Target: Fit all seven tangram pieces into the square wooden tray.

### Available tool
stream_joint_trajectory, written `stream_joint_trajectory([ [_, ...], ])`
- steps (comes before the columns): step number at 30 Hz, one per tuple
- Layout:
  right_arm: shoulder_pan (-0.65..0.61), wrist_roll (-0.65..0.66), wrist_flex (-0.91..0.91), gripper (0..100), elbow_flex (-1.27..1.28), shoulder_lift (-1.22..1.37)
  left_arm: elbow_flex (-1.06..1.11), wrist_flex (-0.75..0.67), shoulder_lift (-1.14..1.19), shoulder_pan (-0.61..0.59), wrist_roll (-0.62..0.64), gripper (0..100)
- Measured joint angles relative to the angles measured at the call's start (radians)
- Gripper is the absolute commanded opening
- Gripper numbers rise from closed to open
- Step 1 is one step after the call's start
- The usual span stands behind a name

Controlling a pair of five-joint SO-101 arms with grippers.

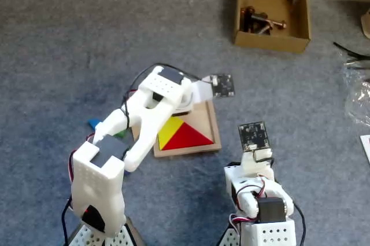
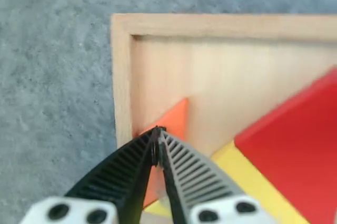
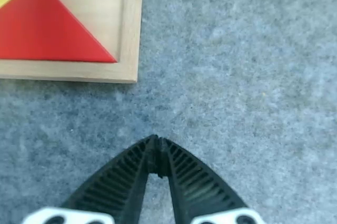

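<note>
Right gripper [image 3: 157, 155] pressed together over carpet, off the corner of the tray [image 3: 131, 23], at its 4 o'clock. Tray holds red piece [image 1: 188, 136], yellow piece [image 1: 166, 131] and orange piece [image 2: 178, 116]. Left gripper [image 2: 158, 145] pressed together, tips over orange by the side wall, bare floor beyond. Blue piece [image 1: 94, 123] and green piece [image 1: 120, 133] on carpet at tray's 9. Box [image 1: 272, 40] of bits at 1.

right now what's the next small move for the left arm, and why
Probably lift the left end effector straight up: it is shut over the orange piece, which already lies in the wooden tray against its wall, while a blue piece waits on the carpet outside.
</note>
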Motion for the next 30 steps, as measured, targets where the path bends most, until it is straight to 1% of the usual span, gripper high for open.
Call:
stream_joint_trajectory([
  [3, 0.0, 0.0, 0.0, 0.5, 0.0, 0.0, 0.0, 0.0, 0.0, 0.0, -0.02, 1],
  [10, 0.0, 0.0, 0.0, 0.5, 0.0, 0.0, -0.031, 0.069, 0.0, -0.021, -0.023, 1],
  [18, 0.0, 0.0, 0.0, 0.5, 0.0, 0.0, -0.038, 0.077, -0.003, -0.046, -0.023, 1],
  [24, 0.0, 0.0, 0.0, 0.5, 0.0, 0.0, -0.037, 0.08, -0.109, -0.055, -0.003, 1],
  [27, 0.0, 0.0, 0.0, 0.5, 0.0, 0.0, -0.017, 0.08, -0.169, -0.04, 0.041, 1],
  [30, 0.0, 0.0, 0.0, 0.5, 0.0, 0.0, 0.041, 0.081, -0.206, 0.009, 0.049, 1],
])
